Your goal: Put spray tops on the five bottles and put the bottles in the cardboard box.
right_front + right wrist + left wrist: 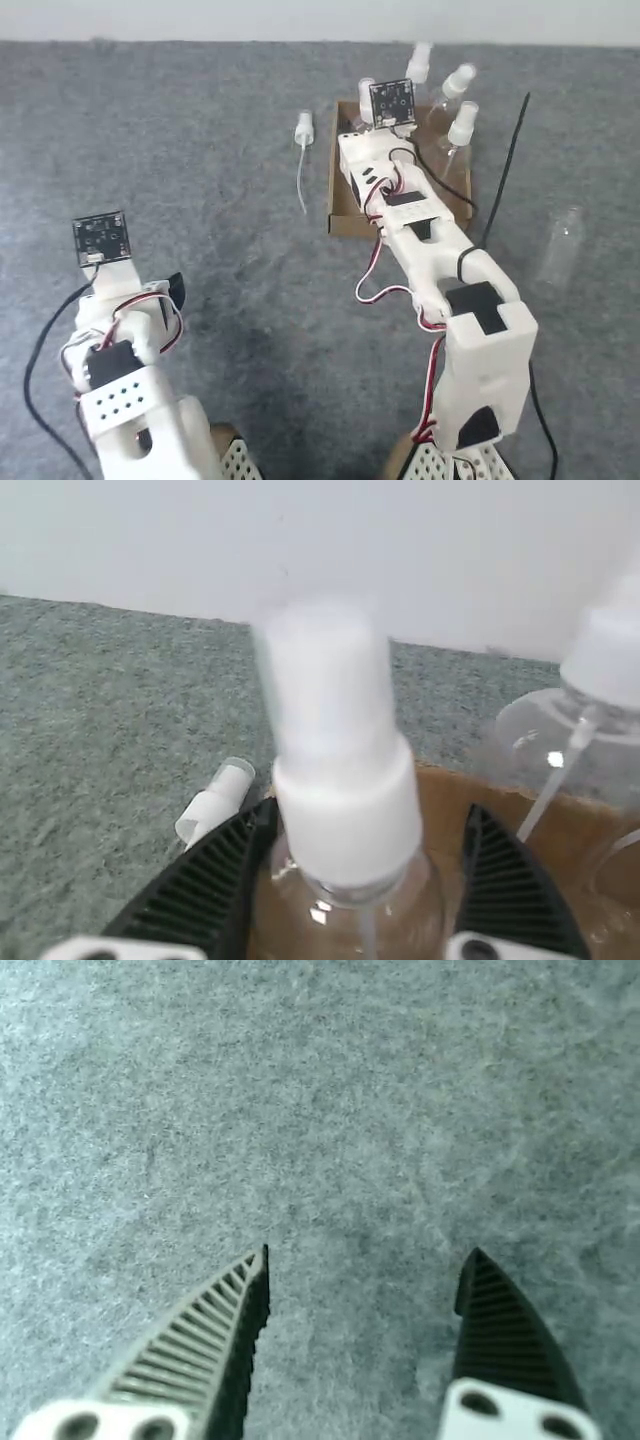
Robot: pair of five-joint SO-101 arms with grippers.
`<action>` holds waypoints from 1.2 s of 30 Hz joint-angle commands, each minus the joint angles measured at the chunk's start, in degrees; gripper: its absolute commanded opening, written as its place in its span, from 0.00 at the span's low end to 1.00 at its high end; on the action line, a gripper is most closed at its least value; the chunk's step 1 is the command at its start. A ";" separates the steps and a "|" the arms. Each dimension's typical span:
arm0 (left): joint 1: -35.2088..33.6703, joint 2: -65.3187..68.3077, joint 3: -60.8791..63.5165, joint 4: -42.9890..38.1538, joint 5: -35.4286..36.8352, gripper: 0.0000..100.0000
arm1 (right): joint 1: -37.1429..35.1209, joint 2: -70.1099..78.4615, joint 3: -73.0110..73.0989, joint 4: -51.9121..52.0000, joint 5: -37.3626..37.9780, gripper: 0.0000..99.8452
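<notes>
Both arms are built of white printed plastic shells, blocky and angular, with black servo bodies set between the segments. The left arm [130, 390] has a panel of small round holes on its upper shell, and a thin black cable [35, 370] loops beside it. Bundled red, white and black wires [372, 272] run along the right arm [440, 260]. Each wrist carries a square black circuit board [102, 238]. The left gripper [365, 1260] has two pointed, ribbed fingers [505, 1325]. One is pale with an open lattice and a black toothed edge, the other black. Each sits on a white mount [520, 1415] with screw holes.
</notes>
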 commanded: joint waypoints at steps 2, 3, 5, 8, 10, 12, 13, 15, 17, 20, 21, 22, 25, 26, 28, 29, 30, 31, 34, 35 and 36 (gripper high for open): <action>0.09 -1.23 -0.57 -0.79 -0.44 0.28 | -0.31 -3.12 -3.08 0.48 0.88 0.25; 0.09 -1.23 -0.57 -0.79 -0.44 0.28 | -0.13 -3.91 -2.99 0.48 0.79 0.25; 0.09 -1.23 -0.57 -0.79 -0.44 0.28 | -0.04 -5.58 -2.90 0.57 0.79 0.25; 0.09 -1.23 -0.57 -0.79 -0.44 0.28 | -0.31 -7.69 -3.08 2.68 0.79 0.25; 0.09 -1.23 -0.57 -0.88 -0.44 0.28 | -0.48 -9.01 -3.08 3.47 0.79 0.25; 0.09 -1.23 -0.57 -0.88 -0.44 0.28 | -0.48 -10.68 -3.08 3.91 0.79 0.25; 0.09 -1.23 -0.57 -0.88 -0.44 0.28 | -0.48 -11.65 -3.08 4.09 0.79 0.25; 0.09 -1.23 -0.57 -0.88 -0.44 0.28 | -0.48 -13.85 -3.08 4.18 0.79 0.25; 0.09 -1.23 -0.57 -0.88 -0.44 0.28 | -0.48 -16.22 -3.08 4.53 0.79 0.25; 0.09 -1.23 -0.57 -0.97 -0.44 0.28 | -1.19 -20.53 -4.22 8.48 0.79 0.25; 0.09 -1.23 -0.57 -0.97 -0.44 0.28 | -1.54 -21.85 -4.92 10.68 0.79 0.25; 0.09 -1.23 -0.57 -0.97 -0.44 0.28 | -1.98 -23.16 -5.71 12.53 0.79 0.25; 0.09 -1.23 -0.57 -1.05 -0.44 0.28 | -4.09 -26.59 -8.53 17.54 0.79 0.25; 0.09 -1.23 -0.57 -1.05 -0.44 0.28 | -4.97 -27.74 -9.67 19.38 0.79 0.25; 0.09 -1.23 -0.57 -1.05 -0.44 0.28 | -7.25 -29.32 -11.96 23.43 0.79 0.25; 0.09 -1.23 -0.57 -1.05 -0.44 0.28 | -8.40 -29.93 -13.19 25.54 0.79 0.25; 0.09 -1.23 -0.57 -1.05 -0.44 0.28 | -9.54 -30.46 -14.33 27.47 0.79 0.25; 0.09 -1.23 -0.57 -1.05 -0.44 0.28 | -10.51 -30.81 -15.47 29.14 0.79 0.25; 0.09 -1.23 -0.57 -1.05 -0.44 0.28 | -13.05 -30.81 -18.46 32.48 0.79 0.25; 0.09 -1.23 -0.57 -1.05 -0.44 0.28 | -13.67 -30.81 -18.99 33.27 0.79 0.25; 0.09 -1.23 -0.57 -1.05 -0.44 0.28 | -14.11 -30.81 -19.08 33.89 0.79 0.25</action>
